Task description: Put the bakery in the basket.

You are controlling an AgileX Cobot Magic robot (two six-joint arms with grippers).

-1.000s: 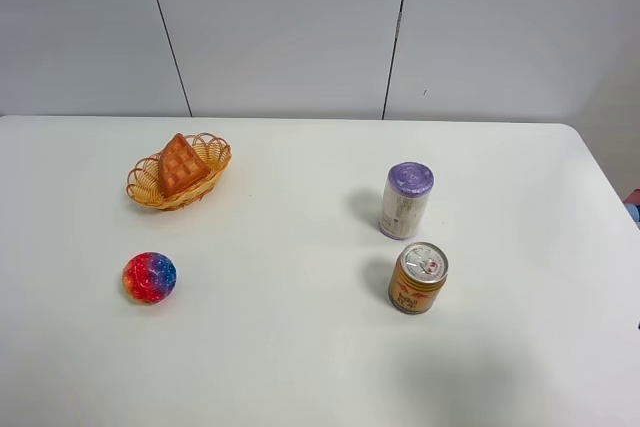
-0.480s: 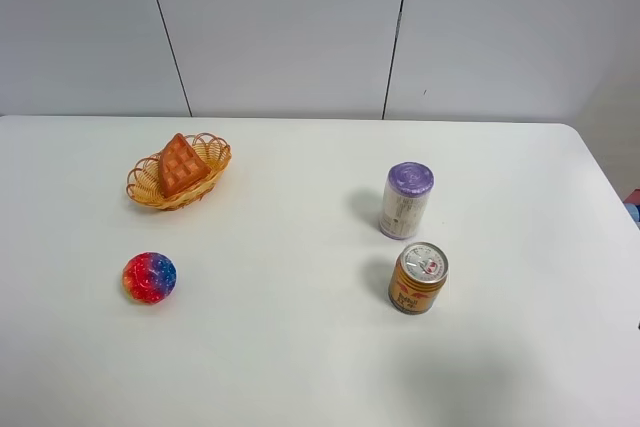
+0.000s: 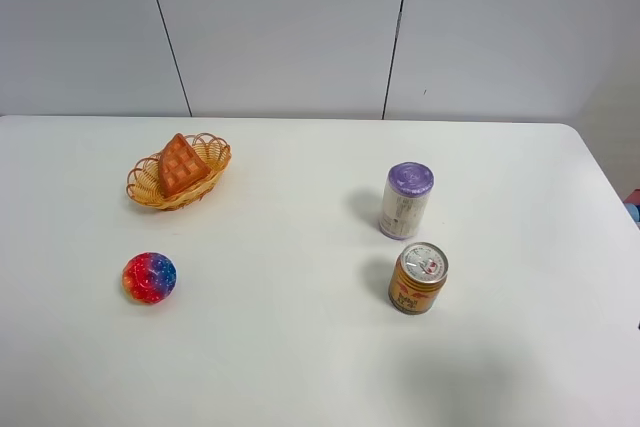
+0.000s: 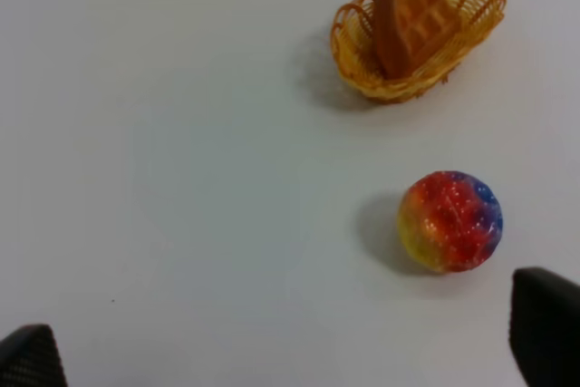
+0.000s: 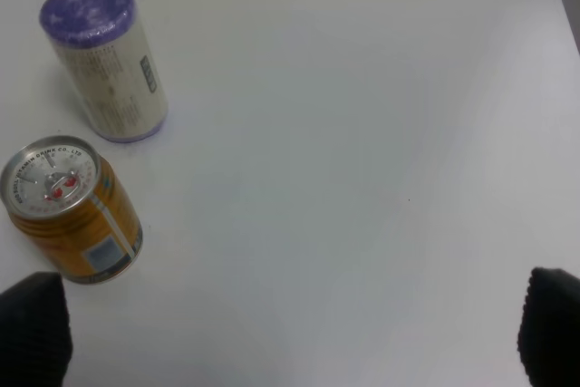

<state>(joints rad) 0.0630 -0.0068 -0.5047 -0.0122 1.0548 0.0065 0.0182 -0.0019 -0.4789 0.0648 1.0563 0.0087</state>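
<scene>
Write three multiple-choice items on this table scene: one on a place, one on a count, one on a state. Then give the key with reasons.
1. Where is the waffle piece?
A. in the wicker basket
B. beside the speckled ball
C. on top of the gold can

2. How many cans stand on the table?
A. one
B. two
C. four

3. How is the left pincer?
A. shut on the ball
B. shut on the basket
C. open, holding nothing

Key:
1 A: the waffle piece leans inside the wicker basket, apart from the speckled ball.
2 B: only the purple-topped can and the gold can stand there.
3 C: the left pincer shows its tips wide apart over bare table.
</scene>
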